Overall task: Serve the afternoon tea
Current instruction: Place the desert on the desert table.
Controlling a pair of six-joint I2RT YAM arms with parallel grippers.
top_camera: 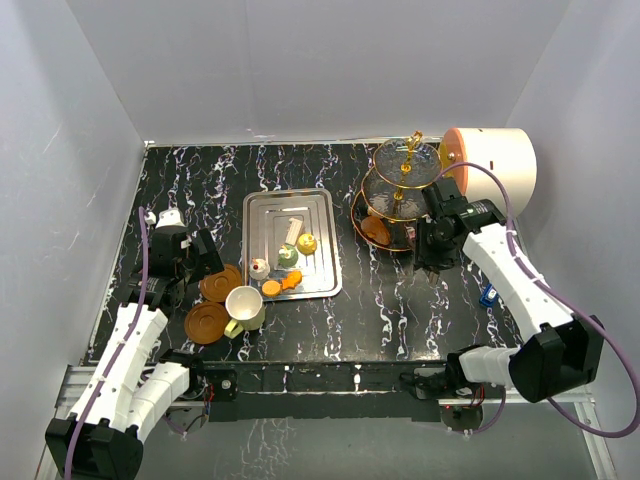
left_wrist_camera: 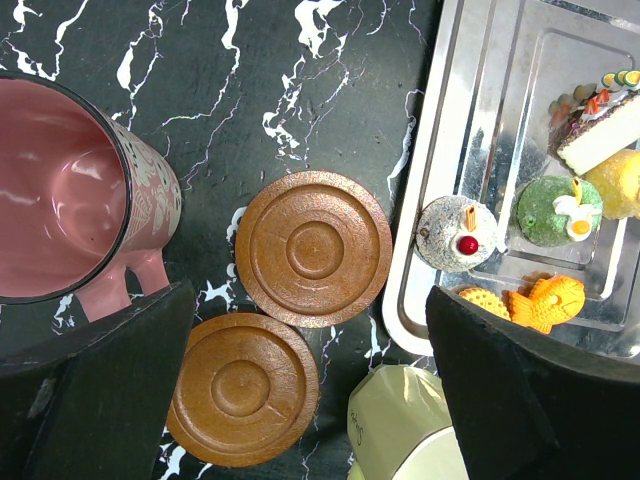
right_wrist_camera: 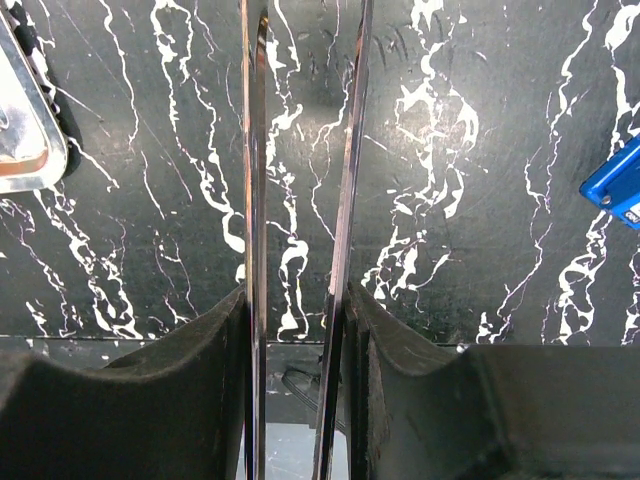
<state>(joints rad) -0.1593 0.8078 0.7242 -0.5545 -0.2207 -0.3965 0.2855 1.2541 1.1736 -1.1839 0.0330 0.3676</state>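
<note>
– Two saucers, where?
– Both brown, flat on the table (top_camera: 400, 310), left of the steel tray (top_camera: 280, 210). Far saucer (left_wrist_camera: 313, 248) and near saucer (left_wrist_camera: 240, 388) lie just beside each other, edges overlapping or touching, cannot tell which.
– Cups?
– Cream cup (left_wrist_camera: 410, 430) sits just beside the near saucer, by the tray's near corner. Maroon cup (left_wrist_camera: 60, 190) is upright, pink inside, at the left edge of the left wrist view. Its handle points toward the left finger; contact there, cannot tell. The arm hides it in the top view.
– Left gripper (left_wrist_camera: 300, 330)?
– Released, fingers spread wide, hanging above the two saucers.
– Cakes?
– On the tray: white cake (left_wrist_camera: 457, 233) with a red cherry, green cake (left_wrist_camera: 550, 210), yellow cake (left_wrist_camera: 620, 180), fish-shaped orange cake (left_wrist_camera: 548, 300), brown-topped slice (left_wrist_camera: 600, 135). One orange piece (top_camera: 377, 230) is on the bottom tier of the three-tier stand (top_camera: 390, 165), which stands right of the tray.
– Right gripper (right_wrist_camera: 295, 295)?
– Clenched on a pair of thin metal strips (right_wrist_camera: 256, 150), one strip flat against each finger, a narrow gap between them. It hangs well above bare table just in front of the stand. Small blue object (right_wrist_camera: 615, 185) lies to its right.
</note>
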